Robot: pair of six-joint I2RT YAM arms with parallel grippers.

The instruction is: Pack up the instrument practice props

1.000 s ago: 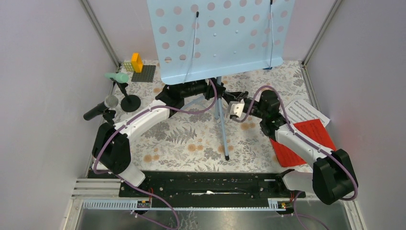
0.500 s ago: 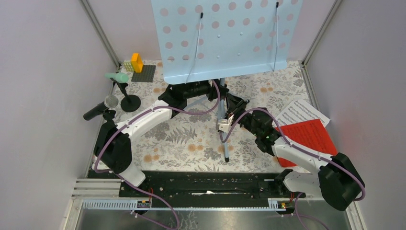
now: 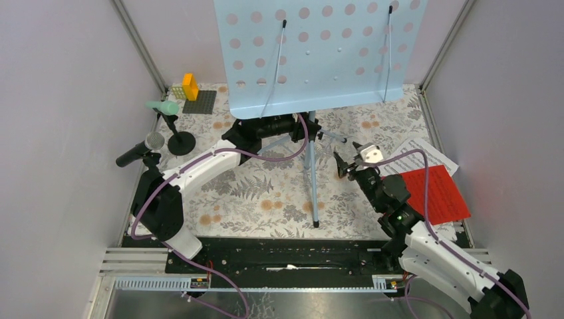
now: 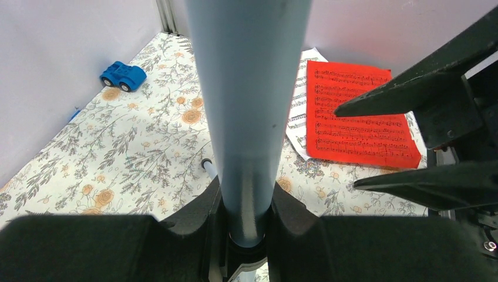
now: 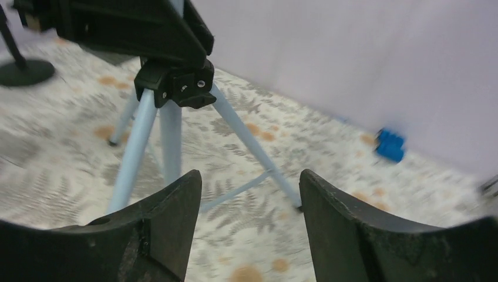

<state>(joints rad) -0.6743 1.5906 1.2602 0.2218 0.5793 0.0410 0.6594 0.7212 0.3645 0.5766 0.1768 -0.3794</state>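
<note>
Our left gripper (image 4: pixel 246 220) pinches the pole (image 4: pixel 246 88) of the pale blue perforated metal sheet-music rack (image 3: pixel 312 53), standing mid-table on tripod legs (image 5: pixel 252 150); our right gripper (image 3: pixel 348 158) hangs spread just right of it. With one low grip, the top-heavy rack may twist or topple.

No words, brands or numbers can be read. The red music sheet (image 4: pixel 358 117) and the white music sheet (image 4: pixel 298 114) carry printed staves of notes, too small to decipher.

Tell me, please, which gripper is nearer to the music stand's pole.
Left. The left gripper is closed around the pole, touching it; the right gripper is open, off to the pole's right and not touching.
</note>
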